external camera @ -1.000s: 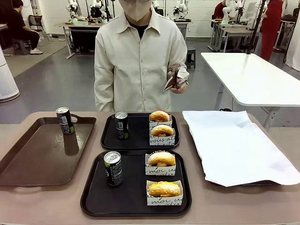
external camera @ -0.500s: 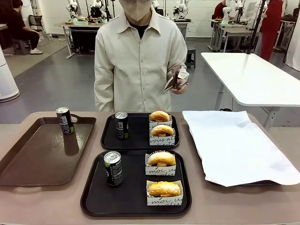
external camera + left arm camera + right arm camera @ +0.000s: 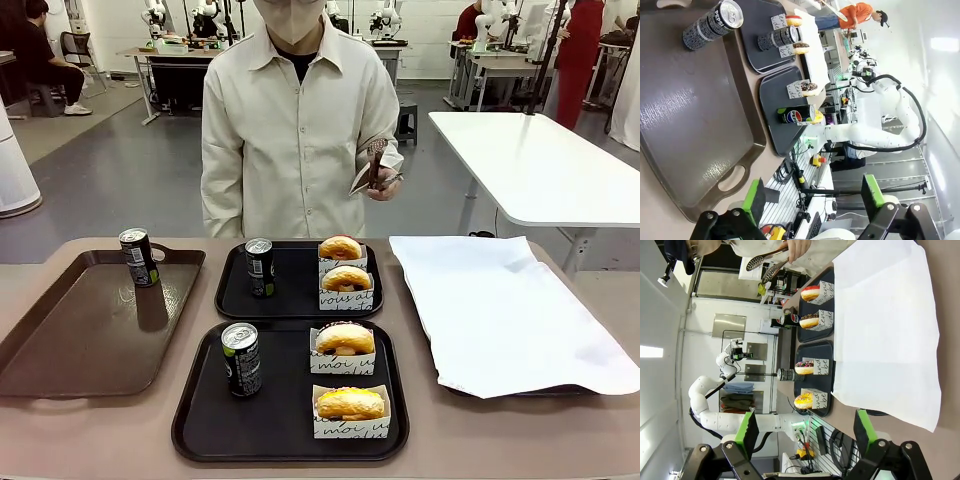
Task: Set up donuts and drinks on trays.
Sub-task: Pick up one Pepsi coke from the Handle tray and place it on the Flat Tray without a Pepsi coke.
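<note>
Two black trays sit mid-table. The near tray (image 3: 285, 425) holds a dark can (image 3: 241, 360) and two sleeved donuts: one with dark topping (image 3: 343, 338) and a golden glazed one (image 3: 350, 403). On the far tray (image 3: 296, 292) stand another can (image 3: 260, 267), a red-iced donut (image 3: 341, 248) and a chocolate one (image 3: 346, 279). A third can (image 3: 138, 257) stands on the brown tray (image 3: 80, 340). My left gripper (image 3: 812, 197) hangs open short of the brown tray's near end. My right gripper (image 3: 805, 432) is open beside the white paper (image 3: 880, 330).
A tray lined with white paper (image 3: 505, 310) lies at the right of the table. The person stands at the far side, holding tongs (image 3: 375, 165) at chest height. A white table (image 3: 540, 160) stands behind at right.
</note>
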Controlling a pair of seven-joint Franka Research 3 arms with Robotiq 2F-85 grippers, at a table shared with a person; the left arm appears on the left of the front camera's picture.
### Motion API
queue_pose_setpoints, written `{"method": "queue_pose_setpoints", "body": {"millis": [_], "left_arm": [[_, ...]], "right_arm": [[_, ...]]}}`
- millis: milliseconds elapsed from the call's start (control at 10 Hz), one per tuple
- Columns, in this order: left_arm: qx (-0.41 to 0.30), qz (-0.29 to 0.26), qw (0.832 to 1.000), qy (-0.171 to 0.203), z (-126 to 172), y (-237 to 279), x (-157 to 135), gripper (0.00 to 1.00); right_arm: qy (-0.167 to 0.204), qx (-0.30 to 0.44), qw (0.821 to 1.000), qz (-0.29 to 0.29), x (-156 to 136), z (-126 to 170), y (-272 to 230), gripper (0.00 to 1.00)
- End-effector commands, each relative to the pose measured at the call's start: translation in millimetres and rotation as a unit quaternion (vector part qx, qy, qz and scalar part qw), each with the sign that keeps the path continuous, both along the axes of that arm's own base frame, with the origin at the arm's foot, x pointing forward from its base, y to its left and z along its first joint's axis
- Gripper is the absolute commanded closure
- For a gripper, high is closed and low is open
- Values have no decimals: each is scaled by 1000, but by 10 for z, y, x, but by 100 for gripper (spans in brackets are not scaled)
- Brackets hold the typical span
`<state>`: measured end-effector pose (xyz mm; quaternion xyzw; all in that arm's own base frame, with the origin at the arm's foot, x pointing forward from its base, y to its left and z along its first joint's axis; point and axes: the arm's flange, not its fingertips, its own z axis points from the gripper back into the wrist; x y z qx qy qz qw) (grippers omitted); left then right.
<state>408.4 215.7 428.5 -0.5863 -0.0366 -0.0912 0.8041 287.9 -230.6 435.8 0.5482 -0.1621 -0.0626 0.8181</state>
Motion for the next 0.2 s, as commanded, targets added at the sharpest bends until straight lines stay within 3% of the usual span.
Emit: {"method": "queue_pose_setpoints", "body": {"millis": [0, 100], "left_arm": [[-4, 0, 1000, 0, 22, -8, -30, 0], [-4, 0, 1000, 0, 22, -8, -30, 0]], "right_arm": [[-7, 10, 1000, 0, 18, 16, -5, 0], [-7, 10, 1000, 0, 18, 16, -5, 0]]}}
